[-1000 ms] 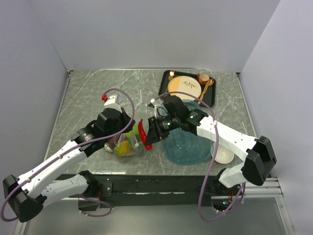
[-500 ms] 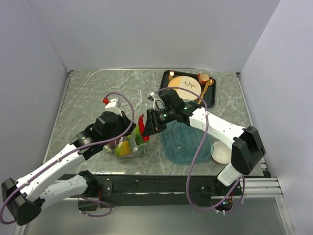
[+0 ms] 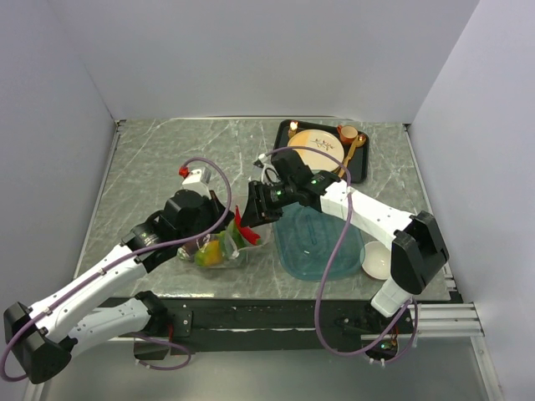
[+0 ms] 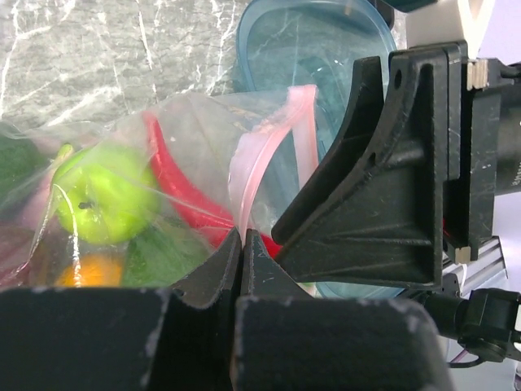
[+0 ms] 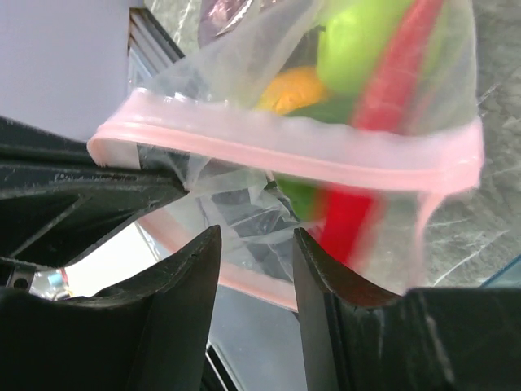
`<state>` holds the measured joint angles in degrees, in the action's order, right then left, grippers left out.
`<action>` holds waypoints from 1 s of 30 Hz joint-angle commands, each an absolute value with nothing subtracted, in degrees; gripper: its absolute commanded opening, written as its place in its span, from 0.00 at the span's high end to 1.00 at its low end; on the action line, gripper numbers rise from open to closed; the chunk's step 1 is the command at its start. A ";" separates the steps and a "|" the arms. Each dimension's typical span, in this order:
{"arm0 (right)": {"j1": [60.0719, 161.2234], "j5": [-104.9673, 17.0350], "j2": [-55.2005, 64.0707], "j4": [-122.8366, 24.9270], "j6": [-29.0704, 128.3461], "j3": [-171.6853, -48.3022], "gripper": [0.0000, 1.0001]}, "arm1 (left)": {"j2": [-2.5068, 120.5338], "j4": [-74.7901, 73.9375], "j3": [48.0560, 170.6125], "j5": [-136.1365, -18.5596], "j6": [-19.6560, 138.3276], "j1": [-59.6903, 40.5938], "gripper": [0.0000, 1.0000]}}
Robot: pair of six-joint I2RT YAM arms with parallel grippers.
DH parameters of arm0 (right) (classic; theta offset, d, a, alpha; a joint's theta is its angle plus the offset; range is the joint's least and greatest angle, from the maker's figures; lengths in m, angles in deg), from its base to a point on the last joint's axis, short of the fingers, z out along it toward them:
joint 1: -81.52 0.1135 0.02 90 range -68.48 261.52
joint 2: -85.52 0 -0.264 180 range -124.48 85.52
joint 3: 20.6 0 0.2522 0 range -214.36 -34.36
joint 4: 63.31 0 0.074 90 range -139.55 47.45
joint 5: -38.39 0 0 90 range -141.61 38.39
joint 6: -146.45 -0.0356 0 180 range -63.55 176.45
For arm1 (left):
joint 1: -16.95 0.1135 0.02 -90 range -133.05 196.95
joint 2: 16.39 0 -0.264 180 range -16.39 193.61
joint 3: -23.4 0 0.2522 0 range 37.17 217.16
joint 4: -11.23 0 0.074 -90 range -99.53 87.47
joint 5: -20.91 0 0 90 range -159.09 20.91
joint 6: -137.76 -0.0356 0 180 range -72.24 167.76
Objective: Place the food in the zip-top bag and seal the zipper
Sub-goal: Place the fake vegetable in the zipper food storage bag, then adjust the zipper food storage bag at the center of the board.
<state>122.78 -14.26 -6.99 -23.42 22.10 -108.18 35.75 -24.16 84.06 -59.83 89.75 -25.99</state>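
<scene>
teal tray (image 3: 305, 251) crowds bag (image 3: 219, 251); far table (image 3: 150, 167) open

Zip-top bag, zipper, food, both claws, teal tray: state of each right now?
zip-top bag: mouth open, pinched at its edge by the left claw
zipper: unsealed, pink strips apart
food: inside the bag, long red piece reaching the mouth
left claw: shut on the bag
right claw: open, at the bag's mouth
teal tray: right side up, beside the bag

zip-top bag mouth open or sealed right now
Open. In the right wrist view the two pink zipper strips of the zip-top bag run apart with a gap between them; food sits inside.
</scene>
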 commanded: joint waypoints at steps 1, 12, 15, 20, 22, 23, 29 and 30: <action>122.48 -16.44 -6.24 -25.38 20.15 -109.77 0.49 | 35.81 -21.51 85.68 -60.74 88.63 -26.03 0.98; 122.04 -41.40 8.86 -17.91 20.33 -104.87 0.36 | 35.37 -24.06 88.41 -54.76 90.12 -26.03 0.95; 121.69 -44.40 12.38 -17.29 19.54 -102.66 0.36 | 35.55 -23.98 88.76 -54.41 90.38 -26.03 0.96; 121.60 -44.32 14.41 -20.71 17.08 -94.84 0.40 | 36.08 -24.06 89.54 -54.23 90.30 -26.03 0.96; 121.51 -42.56 15.02 -24.66 15.33 -91.32 0.41 | 36.17 -24.06 89.72 -54.32 90.12 -26.03 0.96; 121.60 -41.86 15.03 -25.98 14.97 -90.44 0.41 | 36.25 -24.06 89.81 -54.32 90.03 -25.94 0.96; 121.60 -40.27 12.66 -29.60 14.35 -89.64 0.43 | 36.69 -23.98 89.64 -54.41 90.21 -26.03 0.96; 121.60 -40.36 12.31 -29.77 14.35 -89.64 0.43 | 36.61 -23.98 89.55 -54.41 90.29 -26.03 0.96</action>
<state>121.75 -40.82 12.66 -23.57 15.33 -88.51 36.71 -24.90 87.34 -55.26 90.39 -25.99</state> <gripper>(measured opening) 0.573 0.045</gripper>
